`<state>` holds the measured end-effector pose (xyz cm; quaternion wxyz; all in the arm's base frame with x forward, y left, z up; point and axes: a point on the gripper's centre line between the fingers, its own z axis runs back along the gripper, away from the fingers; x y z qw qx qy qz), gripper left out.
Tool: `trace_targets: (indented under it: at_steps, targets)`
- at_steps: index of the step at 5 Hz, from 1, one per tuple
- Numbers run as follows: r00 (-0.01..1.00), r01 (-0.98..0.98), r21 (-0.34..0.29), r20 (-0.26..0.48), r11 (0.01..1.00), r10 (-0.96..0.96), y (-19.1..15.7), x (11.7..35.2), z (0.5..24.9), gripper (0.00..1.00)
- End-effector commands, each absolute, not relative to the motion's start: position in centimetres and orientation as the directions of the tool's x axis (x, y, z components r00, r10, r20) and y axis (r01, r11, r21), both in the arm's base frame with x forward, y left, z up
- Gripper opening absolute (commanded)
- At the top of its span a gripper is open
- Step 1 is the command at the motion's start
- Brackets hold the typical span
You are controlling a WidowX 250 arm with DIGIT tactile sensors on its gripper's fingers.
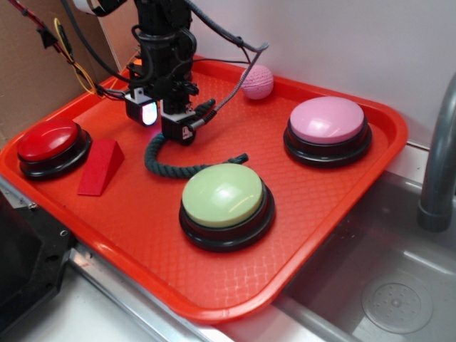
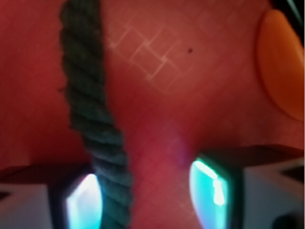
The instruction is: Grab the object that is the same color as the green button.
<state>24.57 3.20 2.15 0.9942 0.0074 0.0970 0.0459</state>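
Red tray (image 1: 335,206) beside steel sink (image 1: 399,285)

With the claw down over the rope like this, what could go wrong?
The dark green twisted rope sits off-centre, close against one finger of the open claw, so closing may pinch only its edge and let it slip. The limp rope may also drag along the red plastic tray towards the pale green domed button.

We see the exterior view evenly and brightly lit, with soft glare on the green button (image 1: 222,194) and short shadows under it. Our wrist view is dim, reddish and blurred, its rope (image 2: 90,114) soft-edged.
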Motion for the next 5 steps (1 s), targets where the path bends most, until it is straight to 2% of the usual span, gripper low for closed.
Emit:
trace_targets:
  at_steps: [1, 3, 5]
  targets:
    - [0.98, -0.083, 0.066, -0.174, 0.994, 0.094, 3.7, 24.9, 2.5, 0.0]
    - [0.982, -0.087, 0.086, -0.158, 0.992, 0.1, 3.8, 24.5, 3.9, 0.0]
    - [0.992, -0.016, 0.064, -0.127, 0.998, 0.025, 3.7, 24.0, 8.4, 0.0]
